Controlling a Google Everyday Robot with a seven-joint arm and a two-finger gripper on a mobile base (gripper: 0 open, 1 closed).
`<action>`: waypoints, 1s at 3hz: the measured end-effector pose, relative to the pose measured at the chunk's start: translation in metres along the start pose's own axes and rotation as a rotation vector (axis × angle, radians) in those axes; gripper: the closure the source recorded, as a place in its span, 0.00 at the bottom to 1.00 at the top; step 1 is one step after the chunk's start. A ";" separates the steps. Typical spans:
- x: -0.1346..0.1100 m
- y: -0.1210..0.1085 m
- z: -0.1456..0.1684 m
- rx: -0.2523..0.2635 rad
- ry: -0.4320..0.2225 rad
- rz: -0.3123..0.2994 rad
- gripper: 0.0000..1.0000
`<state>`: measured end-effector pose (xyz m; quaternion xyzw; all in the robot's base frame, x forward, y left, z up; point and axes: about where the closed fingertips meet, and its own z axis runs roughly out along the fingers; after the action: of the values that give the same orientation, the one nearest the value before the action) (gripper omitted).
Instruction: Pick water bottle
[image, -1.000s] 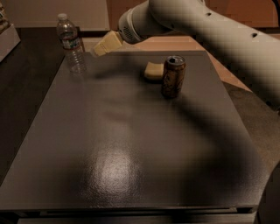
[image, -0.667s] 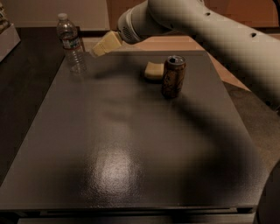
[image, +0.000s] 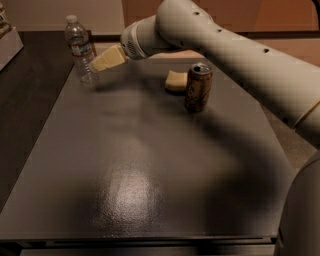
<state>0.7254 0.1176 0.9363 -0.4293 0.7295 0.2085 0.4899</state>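
Note:
The water bottle (image: 80, 48), clear ribbed plastic with a white cap and a white-and-red label band, stands upright at the far left corner of the dark table (image: 140, 170). My gripper (image: 100, 62) reaches in from the right above the table and its tan fingertips sit right beside the bottle's lower right side, at about label height. I cannot tell whether they touch it.
A brown drink can (image: 198, 87) stands at the far middle of the table, with a yellow sponge (image: 176, 81) just left of it. My arm spans the upper right. A white box edge (image: 9, 46) shows at the far left.
The gripper has crept slightly left, toward the bottle. The bottle, can and sponge have not moved.

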 end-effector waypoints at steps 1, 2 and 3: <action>0.000 0.006 0.023 -0.033 -0.007 0.011 0.00; -0.004 0.009 0.042 -0.036 -0.012 0.014 0.00; -0.009 0.010 0.057 -0.005 -0.029 0.001 0.00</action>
<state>0.7492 0.1678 0.9182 -0.4270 0.7221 0.2165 0.4993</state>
